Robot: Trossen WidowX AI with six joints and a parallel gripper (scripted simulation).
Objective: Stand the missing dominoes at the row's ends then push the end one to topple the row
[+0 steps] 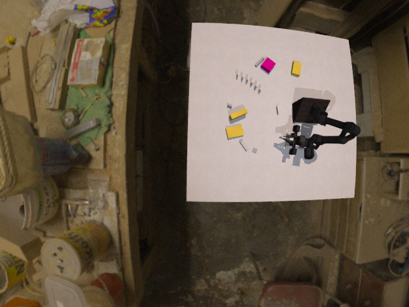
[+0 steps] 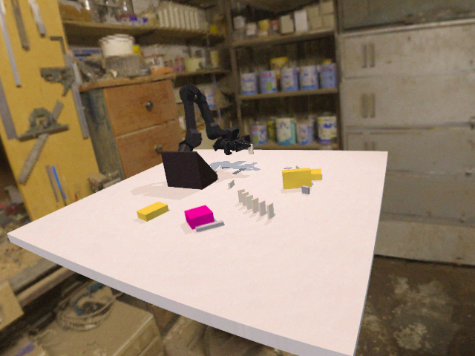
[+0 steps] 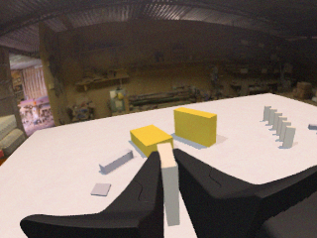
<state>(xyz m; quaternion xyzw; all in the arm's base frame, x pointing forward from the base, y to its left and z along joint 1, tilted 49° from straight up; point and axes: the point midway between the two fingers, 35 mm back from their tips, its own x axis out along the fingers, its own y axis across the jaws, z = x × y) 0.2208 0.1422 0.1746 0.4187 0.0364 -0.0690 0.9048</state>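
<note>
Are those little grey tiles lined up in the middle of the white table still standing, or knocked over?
Standing. All six pale grey dominoes in the row are upright and evenly spaced, each casting its own shadow on the white table.

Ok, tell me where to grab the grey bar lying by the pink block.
From straight above, pinch the grey bar at mid-length, across its narrow width: it lies flat and long. The pink block crowds one long side, so room there looks tight. The gripper holds a domino now.
</note>
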